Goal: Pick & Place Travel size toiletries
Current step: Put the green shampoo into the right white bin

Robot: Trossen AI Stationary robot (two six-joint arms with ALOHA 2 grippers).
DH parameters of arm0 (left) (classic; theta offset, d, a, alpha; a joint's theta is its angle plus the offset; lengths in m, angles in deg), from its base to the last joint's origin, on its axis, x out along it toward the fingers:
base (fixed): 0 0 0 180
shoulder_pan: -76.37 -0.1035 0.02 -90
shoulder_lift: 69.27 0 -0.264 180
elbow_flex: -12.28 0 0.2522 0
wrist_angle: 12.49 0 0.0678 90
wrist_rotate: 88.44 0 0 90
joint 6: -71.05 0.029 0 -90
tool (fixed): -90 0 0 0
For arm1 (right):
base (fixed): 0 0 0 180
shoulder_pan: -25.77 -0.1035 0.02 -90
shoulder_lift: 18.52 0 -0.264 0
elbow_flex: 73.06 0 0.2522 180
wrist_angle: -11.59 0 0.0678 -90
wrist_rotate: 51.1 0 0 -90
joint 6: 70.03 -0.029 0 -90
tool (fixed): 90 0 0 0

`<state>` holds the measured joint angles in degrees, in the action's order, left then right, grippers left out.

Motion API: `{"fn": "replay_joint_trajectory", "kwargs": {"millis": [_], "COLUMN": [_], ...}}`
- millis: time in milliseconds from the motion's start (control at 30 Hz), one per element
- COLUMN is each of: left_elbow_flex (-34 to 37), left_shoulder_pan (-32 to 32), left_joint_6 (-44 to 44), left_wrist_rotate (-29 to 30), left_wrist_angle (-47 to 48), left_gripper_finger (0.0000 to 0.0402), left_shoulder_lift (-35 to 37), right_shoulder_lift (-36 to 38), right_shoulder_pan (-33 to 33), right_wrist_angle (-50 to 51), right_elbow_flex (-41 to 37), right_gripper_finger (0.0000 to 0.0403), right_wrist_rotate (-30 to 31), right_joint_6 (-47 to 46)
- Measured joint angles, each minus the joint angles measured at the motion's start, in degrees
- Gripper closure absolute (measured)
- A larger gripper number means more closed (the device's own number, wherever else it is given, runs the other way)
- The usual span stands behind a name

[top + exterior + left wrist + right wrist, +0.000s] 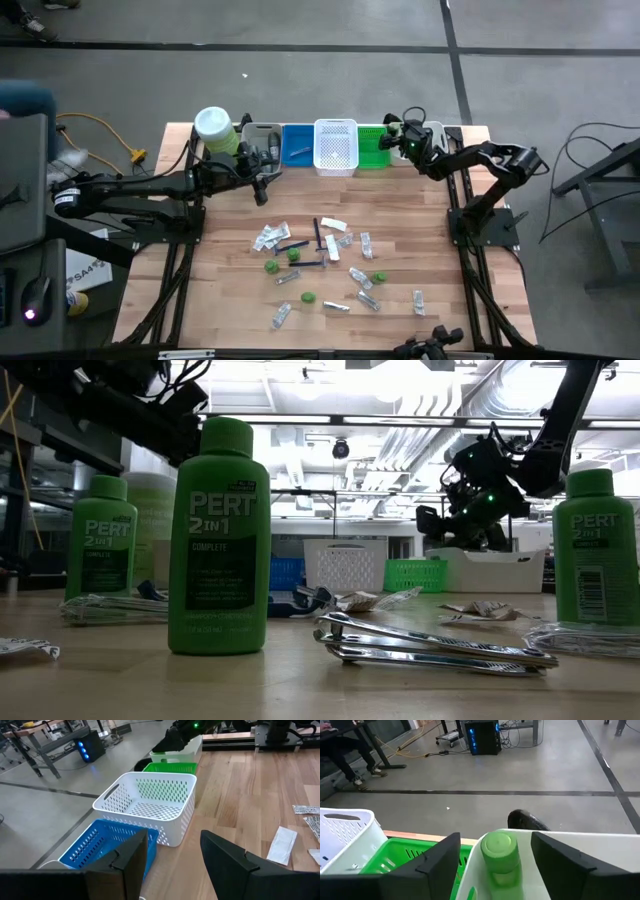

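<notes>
The travel size toiletries lie spread on the table's middle: small green bottles [272,267] [218,540], clear sachets [268,237] and thin dark sticks [318,235]. My right gripper [496,862] [405,135] hangs open over the white bin [580,840] at the far right. One green bottle [498,851] stands cap-up between its fingers, with a gap on each side. What the bottle's lower end rests on is hidden. My left gripper [175,870] [262,185] is open and empty by the blue bin [95,850].
A row of bins lines the far edge: grey [262,140], blue [297,145], white basket [336,147], green [373,147]. A pale-green jar with a white lid [215,130] stands at the far left. A metal clipper [430,645] lies near the front.
</notes>
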<state>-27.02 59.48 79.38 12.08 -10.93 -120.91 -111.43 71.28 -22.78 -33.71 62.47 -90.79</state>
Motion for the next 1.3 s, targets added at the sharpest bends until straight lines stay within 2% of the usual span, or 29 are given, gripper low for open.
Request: {"fn": "replay_joint_trajectory", "kwargs": {"millis": [167, 400, 600, 933, 1033, 1300], "left_elbow_flex": [0.0, 0.0, 0.0, 0.0, 0.0, 0.0], "left_shoulder_pan": [0.0, 0.0, 0.0, 0.0, 0.0, 0.0], "left_joint_6": [0.0, -0.1, -0.3, -0.7, -1.5, -4.1], "left_wrist_rotate": [0.0, 0.0, 0.0, 0.0, 0.0, -0.1], "left_wrist_angle": [0.0, 0.2, 0.4, 0.3, 0.3, 0.3], "left_gripper_finger": [0.0220, 0.0220, 0.0220, 0.0220, 0.0220, 0.0220], "left_shoulder_lift": [0.0, 0.0, 0.0, 0.0, 0.0, 0.0], "right_shoulder_lift": [5.2, 17.6, 29.3, 47.3, 51.2, 57.9], "right_shoulder_pan": [0.0, -0.4, -2.2, -7.2, -8.8, -14.6], "right_wrist_angle": [3.6, 17.2, 30.4, 44.0, 45.9, 52.1], "right_elbow_flex": [0.0, 0.0, 0.0, 0.0, 0.0, 0.0], "right_gripper_finger": [0.0165, 0.0167, 0.0167, 0.0167, 0.0167, 0.0167], "right_wrist_rotate": [0.2, -0.5, -6.0, -14.9, -17.4, -28.7], "right_joint_6": [1.5, 2.2, 2.6, 8.8, 10.1, 17.4]}}
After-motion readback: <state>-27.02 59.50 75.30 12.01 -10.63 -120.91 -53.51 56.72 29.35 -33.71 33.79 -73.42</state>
